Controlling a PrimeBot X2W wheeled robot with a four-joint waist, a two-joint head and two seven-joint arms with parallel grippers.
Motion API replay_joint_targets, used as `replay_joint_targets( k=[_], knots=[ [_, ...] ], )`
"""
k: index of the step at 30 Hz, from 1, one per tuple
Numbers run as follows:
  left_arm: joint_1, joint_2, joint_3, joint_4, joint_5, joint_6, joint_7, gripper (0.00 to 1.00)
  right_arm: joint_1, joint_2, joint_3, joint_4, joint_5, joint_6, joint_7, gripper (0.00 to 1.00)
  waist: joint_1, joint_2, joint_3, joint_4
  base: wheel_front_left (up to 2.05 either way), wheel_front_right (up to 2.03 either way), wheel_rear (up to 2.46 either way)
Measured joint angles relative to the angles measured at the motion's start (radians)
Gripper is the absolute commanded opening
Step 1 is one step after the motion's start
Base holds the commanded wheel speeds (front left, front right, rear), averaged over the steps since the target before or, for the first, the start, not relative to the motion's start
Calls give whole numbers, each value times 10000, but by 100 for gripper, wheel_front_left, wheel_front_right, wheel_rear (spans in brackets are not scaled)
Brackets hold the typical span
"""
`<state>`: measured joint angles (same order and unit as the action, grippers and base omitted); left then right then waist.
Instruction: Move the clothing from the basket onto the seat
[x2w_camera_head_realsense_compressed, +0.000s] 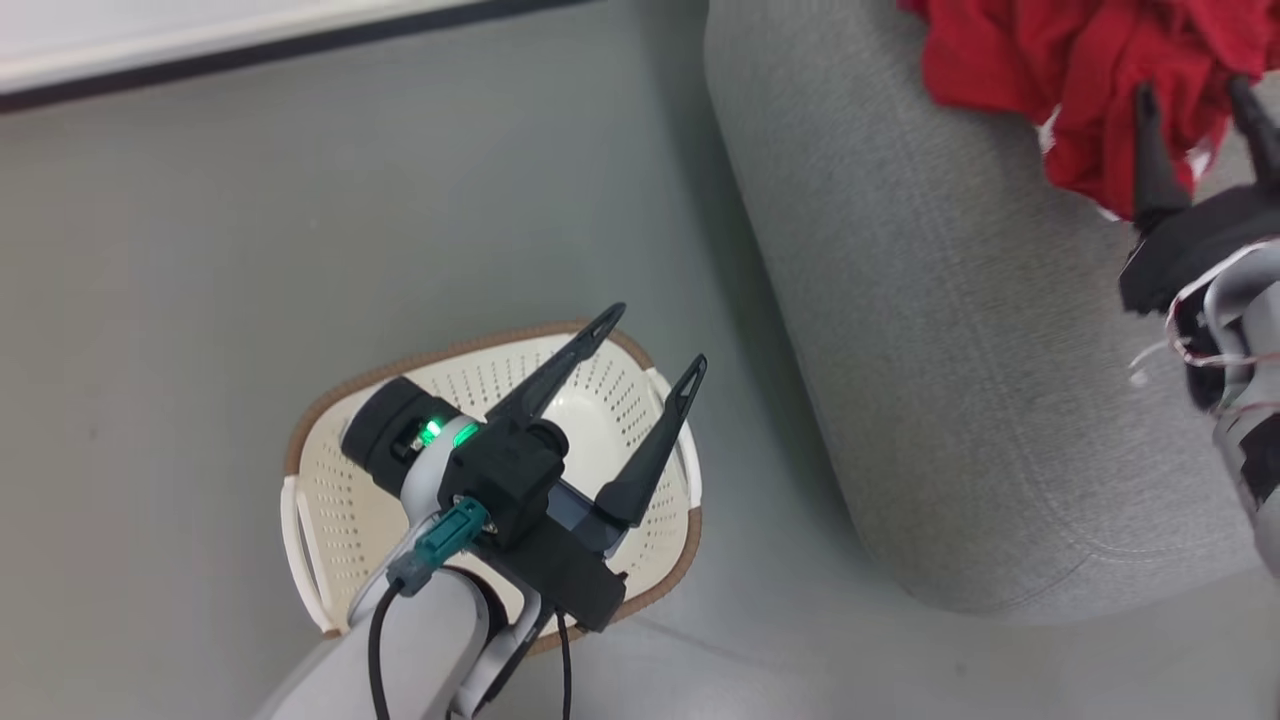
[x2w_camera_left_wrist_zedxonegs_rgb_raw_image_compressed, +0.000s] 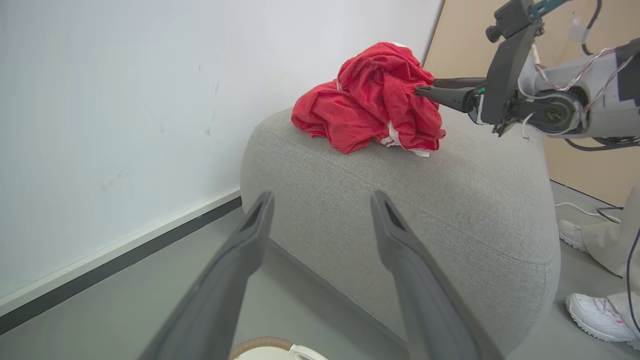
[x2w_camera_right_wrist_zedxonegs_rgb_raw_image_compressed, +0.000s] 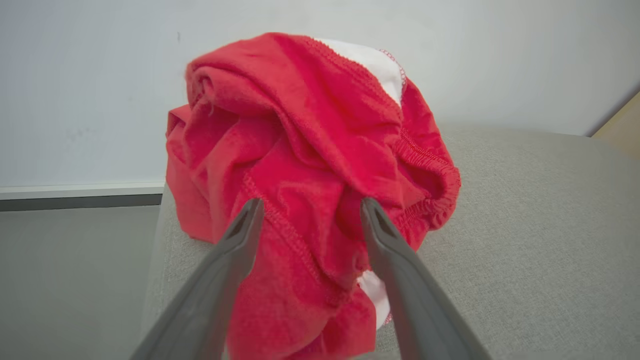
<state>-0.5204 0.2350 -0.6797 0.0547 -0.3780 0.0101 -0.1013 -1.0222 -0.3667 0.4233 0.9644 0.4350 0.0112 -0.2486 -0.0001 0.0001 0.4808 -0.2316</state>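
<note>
Clothing (x2w_camera_right_wrist_zedxonegs_rgb_raw_image_compressed: 310, 125): crumpled soft red heap on woven grey seat (x2w_camera_right_wrist_zedxonegs_rgb_raw_image_compressed: 525, 225); right hand (x2w_camera_right_wrist_zedxonegs_rgb_raw_image_compressed: 311, 202) and left hand (x2w_camera_left_wrist_zedxonegs_rgb_raw_image_compressed: 322, 197) both spread apart.

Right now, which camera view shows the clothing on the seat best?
The left wrist view: the whole clothing pile lies on the seat. The head view cuts it at the top edge; the right wrist view is close, the right gripper partly covering it.

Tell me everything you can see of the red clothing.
The clothing is soft, bright red fabric with white panels, stitched seams and a gathered elastic hem. It lies crumpled in one rumpled heap on top of the grey sofa, close to one rounded end. The right gripper, open, has its fingers on either side of the heap's near folds; whether they touch it cannot be told.
</note>
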Motion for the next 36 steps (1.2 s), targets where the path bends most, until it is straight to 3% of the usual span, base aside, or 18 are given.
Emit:
replay_joint_targets(
  k=[10, 19, 26, 36],
  knots=[
    [648, -393, 33, 677, -523, 27, -520, 100, 1283, 295, 77, -1011, -81, 148, -10, 100, -1, -1, -1335, -148, 0, 0, 0],
    [1397, -470, 447, 1275, -968, 257, -955, 100, 2742, 407, -15, -2190, -102, 153, -10, 100, -2, -4, -2473, 144, 0, 0, 0],
    [2202, -311, 1049, 1645, -1296, 539, -1133, 100, 4152, 617, -63, -3106, -105, 48, -10, 100, -2, -3, -3319, 629, 0, 0, 0],
    [4056, 359, 2132, 1735, -1710, 920, -1310, 100, 6342, 1158, 98, -4439, -117, -378, -10, 100, -2, -4, -4618, 1268, 0, 0, 0]
  ],
)
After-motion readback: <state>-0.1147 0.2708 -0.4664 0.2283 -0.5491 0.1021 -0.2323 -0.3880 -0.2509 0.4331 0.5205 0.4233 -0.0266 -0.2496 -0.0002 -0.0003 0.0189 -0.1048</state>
